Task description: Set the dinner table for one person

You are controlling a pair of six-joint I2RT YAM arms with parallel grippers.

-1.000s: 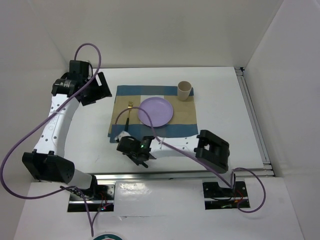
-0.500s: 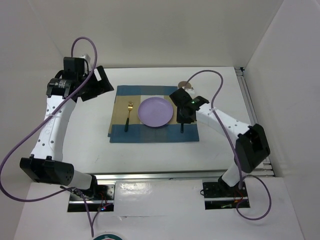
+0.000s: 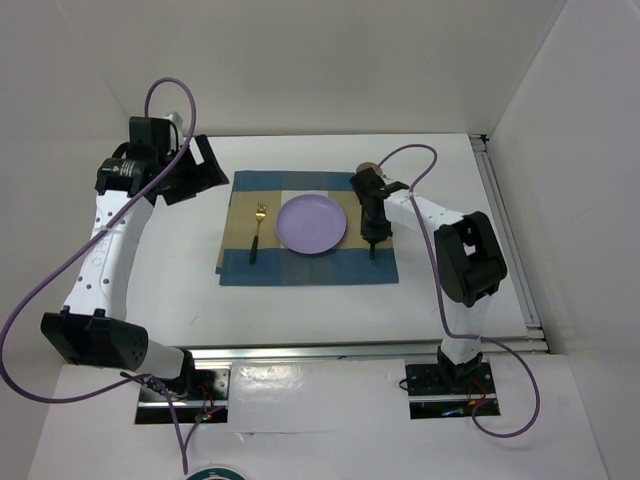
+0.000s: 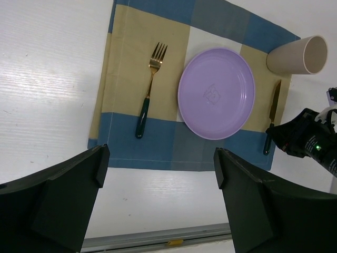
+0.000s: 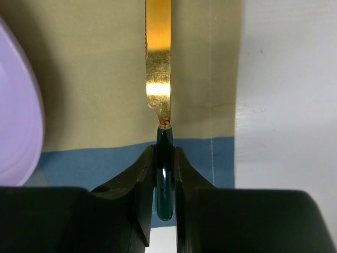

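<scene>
Swinging in since half a second ago, the right arm has pulled its elbow closer to the mat, and the right gripper (image 5: 164, 158) now sits over the near end of the knife (image 5: 158, 63), to the right of the plate. Its two fingers (image 5: 139, 179) are nearly together and press on either side of the knife's dark green handle, with the serrated gold blade reaching away over the tan cloth. The left gripper (image 4: 160, 158) hangs high with its jaws spread wide, holding and touching nothing. One blue-and-tan checked placemat (image 4: 126, 52) carries one of each thing. The lilac plate (image 4: 216, 93) lies in the middle, and the gold fork (image 4: 149, 89) with a green handle lies on the plate's left. The knife lies on the plate's right, and a beige cup (image 4: 297, 54) stands at the far right corner, just beyond the knife's tip. All of this lies on the dinner table (image 3: 440, 290), a wide plain white top with a metal rail along its near and right edges. It fills the space between the white walls, and both arms are bolted at its near edge.
</scene>
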